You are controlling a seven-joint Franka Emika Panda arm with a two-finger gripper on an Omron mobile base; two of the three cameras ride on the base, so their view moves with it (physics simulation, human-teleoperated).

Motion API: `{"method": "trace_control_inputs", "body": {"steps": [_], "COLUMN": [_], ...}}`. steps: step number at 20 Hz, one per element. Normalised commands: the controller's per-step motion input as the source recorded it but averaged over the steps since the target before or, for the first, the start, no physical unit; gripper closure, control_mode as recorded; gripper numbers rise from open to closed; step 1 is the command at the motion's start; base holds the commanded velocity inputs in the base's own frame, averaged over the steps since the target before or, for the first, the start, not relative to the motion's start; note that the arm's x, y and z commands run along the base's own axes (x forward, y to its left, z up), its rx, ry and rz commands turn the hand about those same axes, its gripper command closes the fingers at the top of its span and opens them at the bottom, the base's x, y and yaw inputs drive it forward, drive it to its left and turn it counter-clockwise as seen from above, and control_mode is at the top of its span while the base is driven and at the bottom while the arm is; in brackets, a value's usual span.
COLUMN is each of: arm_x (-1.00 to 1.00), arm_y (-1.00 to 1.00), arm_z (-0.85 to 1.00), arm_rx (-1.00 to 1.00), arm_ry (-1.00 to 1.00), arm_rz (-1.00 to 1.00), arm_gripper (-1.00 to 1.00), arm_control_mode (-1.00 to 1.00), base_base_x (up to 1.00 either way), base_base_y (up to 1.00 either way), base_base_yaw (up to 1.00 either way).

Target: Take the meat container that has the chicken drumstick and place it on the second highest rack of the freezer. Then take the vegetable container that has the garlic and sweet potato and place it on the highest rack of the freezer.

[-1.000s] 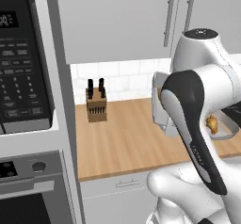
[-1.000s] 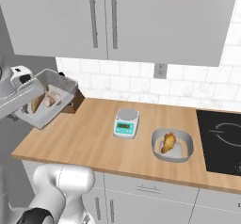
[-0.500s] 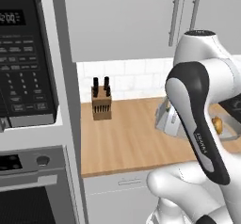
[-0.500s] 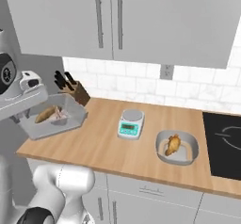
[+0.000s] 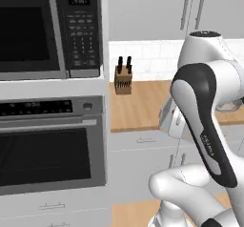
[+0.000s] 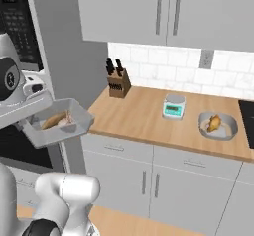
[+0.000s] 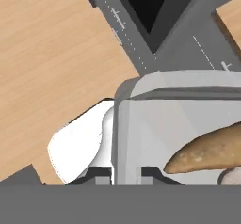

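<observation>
So in the right base view the arm is at the left edge of the frame, carrying a grey tray (image 6: 58, 126) out in the air in front of the cabinets, off the wooden counter (image 6: 149, 116) and just left of its corner. Inside the tray you can see the tan sweet potato (image 6: 53, 120) lying lengthwise with a pale lump of garlic (image 6: 66, 122) right beside it. The hand view backs this up: the gripper (image 7: 126, 172) is at the bottom middle of the frame with its two dark tips either side of the tray's wall, so it's clamped on the tray's edge, and the sweet potato pokes in from the lower right. Back on the counter, right of centre in the right base view, there's a small kitchen scale (image 6: 173, 106), and further right a round grey bowl (image 6: 218, 127) with the golden chicken drumstick (image 6: 214, 123) sitting in it. A knife block (image 6: 118, 83) stands near the back wall at the counter's left end. In the left base view a microwave (image 5: 50, 28) fills the upper left with an oven (image 5: 50, 142) below it, and the arm covers most of the right side.
</observation>
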Motion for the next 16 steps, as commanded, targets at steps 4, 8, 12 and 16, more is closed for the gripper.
{"method": "trace_control_inputs", "body": {"steps": [4, 8, 12, 16], "arm_x": [0.00, 0.00, 0.00, 0.00], "arm_y": [0.00, 0.00, 0.00, 0.00], "arm_z": [0.00, 0.00, 0.00, 0.00], "arm_rx": [0.00, 0.00, 0.00, 0.00], "arm_ry": [0.00, 0.00, 0.00, 0.00], "arm_rz": [0.00, 0.00, 0.00, 0.00], "arm_gripper": [1.00, 1.00, 1.00, 1.00], "arm_control_mode": [1.00, 1.00, 1.00, 1.00], "base_base_x": [-0.18, 0.11, 0.03, 0.00], "base_base_y": [1.00, 1.00, 1.00, 1.00], "base_base_yaw": [0.16, 0.18, 0.24, 0.28]}}
